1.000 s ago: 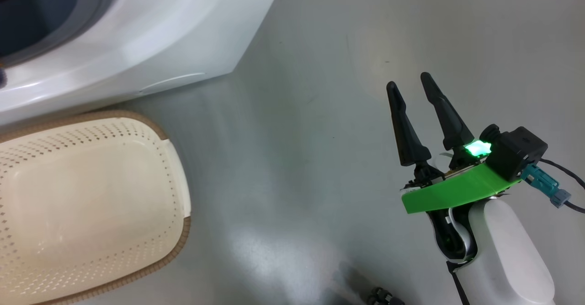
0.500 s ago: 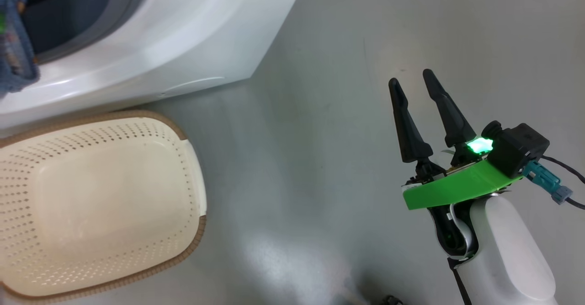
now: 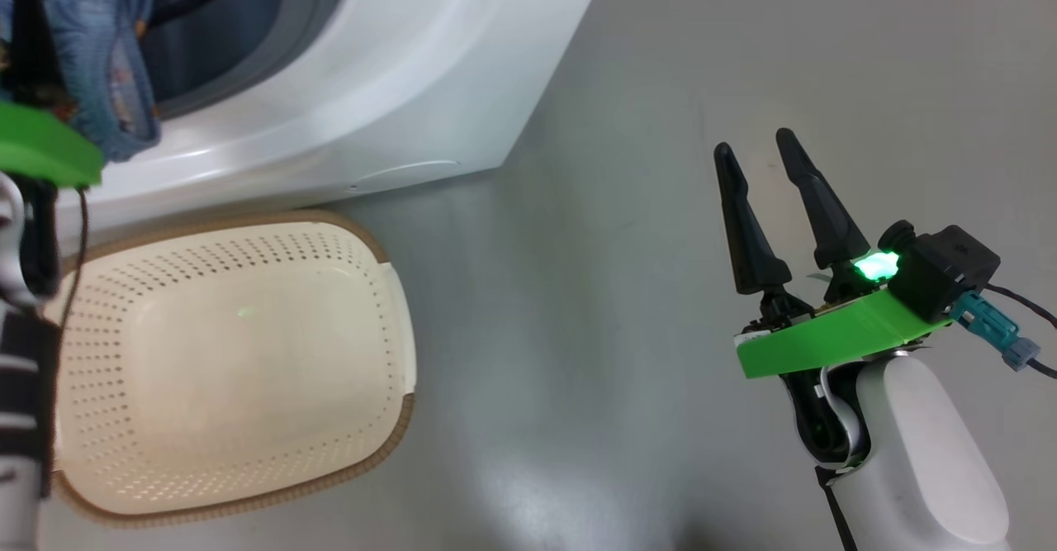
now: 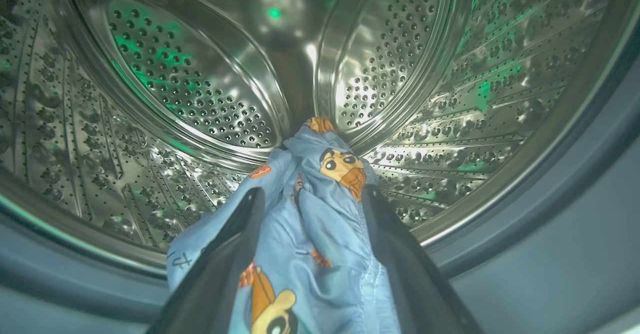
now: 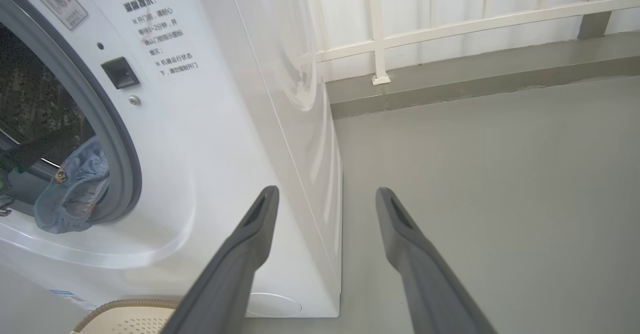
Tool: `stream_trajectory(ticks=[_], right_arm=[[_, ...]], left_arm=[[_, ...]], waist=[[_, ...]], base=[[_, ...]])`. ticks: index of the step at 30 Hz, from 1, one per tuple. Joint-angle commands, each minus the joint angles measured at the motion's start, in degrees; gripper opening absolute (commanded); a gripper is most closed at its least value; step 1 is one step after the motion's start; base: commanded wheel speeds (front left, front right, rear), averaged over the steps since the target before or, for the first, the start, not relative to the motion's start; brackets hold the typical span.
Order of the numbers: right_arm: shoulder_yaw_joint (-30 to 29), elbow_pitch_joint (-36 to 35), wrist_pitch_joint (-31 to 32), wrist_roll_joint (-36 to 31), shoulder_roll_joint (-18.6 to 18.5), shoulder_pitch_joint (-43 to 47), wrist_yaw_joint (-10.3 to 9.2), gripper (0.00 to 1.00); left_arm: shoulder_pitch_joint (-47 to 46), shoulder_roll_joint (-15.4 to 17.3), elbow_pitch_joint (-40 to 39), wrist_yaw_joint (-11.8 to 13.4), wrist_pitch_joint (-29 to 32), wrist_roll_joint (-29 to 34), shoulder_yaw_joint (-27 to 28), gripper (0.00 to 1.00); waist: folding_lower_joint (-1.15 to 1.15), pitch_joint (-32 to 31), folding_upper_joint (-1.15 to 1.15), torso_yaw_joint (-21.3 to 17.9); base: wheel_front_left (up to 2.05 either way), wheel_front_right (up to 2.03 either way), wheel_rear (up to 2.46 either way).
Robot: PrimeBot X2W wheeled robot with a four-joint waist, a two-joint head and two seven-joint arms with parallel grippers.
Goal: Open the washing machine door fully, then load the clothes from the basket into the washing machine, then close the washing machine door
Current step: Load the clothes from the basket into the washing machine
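Note:
The white washing machine (image 3: pixel 396 80) stands at the upper left with its mouth uncovered; the washing machine door is out of view. Light blue clothes (image 3: pixel 99 64) with orange-brown prints hang over the grey seal at the mouth. In the left wrist view my left gripper (image 4: pixel 314 193) points into the perforated steel drum (image 4: pixel 190 88), its fingers spread wide, and the clothes (image 4: pixel 325 214) lie bunched between them. The cream basket (image 3: pixel 372 287) on the floor below the machine holds nothing. Over the bare floor to the right, my right gripper (image 3: pixel 754 143) stands open with nothing in it.
Grey floor (image 3: pixel 578 328) stretches between the basket and my right arm. In the right wrist view the machine's side (image 5: pixel 300 123) runs back to a low kerb and a white railing (image 5: pixel 450 28). The basket's rim (image 5: pixel 125 306) peeks in at the bottom.
The head view has shifted slightly, so more of the machine's mouth and the hanging clothes shows at the left, and my left arm has moved into view there with its wrist's green plate. My right gripper has stayed put, open.

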Motion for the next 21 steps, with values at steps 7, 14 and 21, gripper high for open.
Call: stream_trajectory(ticks=[7,14,21], right_arm=[[0.27,-1.03,-0.27,-0.8,-0.22,2.45,0.09,1.0],[0.47,-1.01,-0.27,-0.88,-0.87,2.45,0.09,1.0],[0.4,-1.22,-0.27,-0.84,-1.78,2.81,0.09,1.0]], left_arm=[[12.75,1.73,-14.19,2.33,-0.05,-2.57,3.16,1.0],[23.1,2.24,-24.5,4.12,0.01,-3.69,4.86,1.0],[34.04,1.8,-33.7,6.24,-0.17,-3.47,6.49,1.0]], waist=[[0.0,-2.56,0.0,2.86],[0.0,-3.47,0.0,3.72],[0.0,-4.2,0.0,4.28]], base=[[0.0,0.0,0.0],[0.0,0.0,0.0],[0.0,0.0,0.0]])
